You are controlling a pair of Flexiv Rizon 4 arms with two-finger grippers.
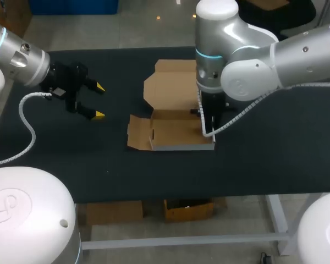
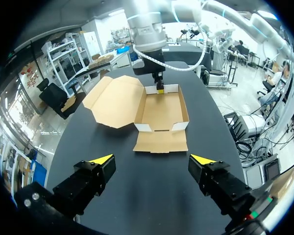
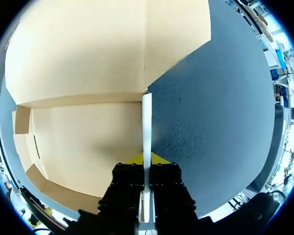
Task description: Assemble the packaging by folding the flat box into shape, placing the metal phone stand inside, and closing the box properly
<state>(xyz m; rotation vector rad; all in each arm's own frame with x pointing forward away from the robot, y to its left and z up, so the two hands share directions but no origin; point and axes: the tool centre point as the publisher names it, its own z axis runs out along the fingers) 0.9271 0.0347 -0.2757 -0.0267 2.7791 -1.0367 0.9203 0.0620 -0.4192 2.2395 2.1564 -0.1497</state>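
The brown cardboard box [image 1: 179,132] lies half folded in the middle of the table, its lid [image 1: 173,88] flat behind the tray and a loose flap [image 1: 137,132] spread out at the left. My right gripper [image 1: 208,118] points straight down at the tray's right end. In the right wrist view the right gripper [image 3: 147,159] is shut on the upright white side wall [image 3: 147,122], with the tray floor [image 3: 83,142] beside it. My left gripper [image 1: 100,100] hovers open well to the left of the box. The left wrist view has the left gripper [image 2: 152,159] empty, the box [image 2: 161,110] ahead. No phone stand shows.
The black table [image 1: 264,154] has bare room to the right of the box and along its front edge. My right arm's bulky elbow [image 1: 247,77] hangs over the box's right rear corner.
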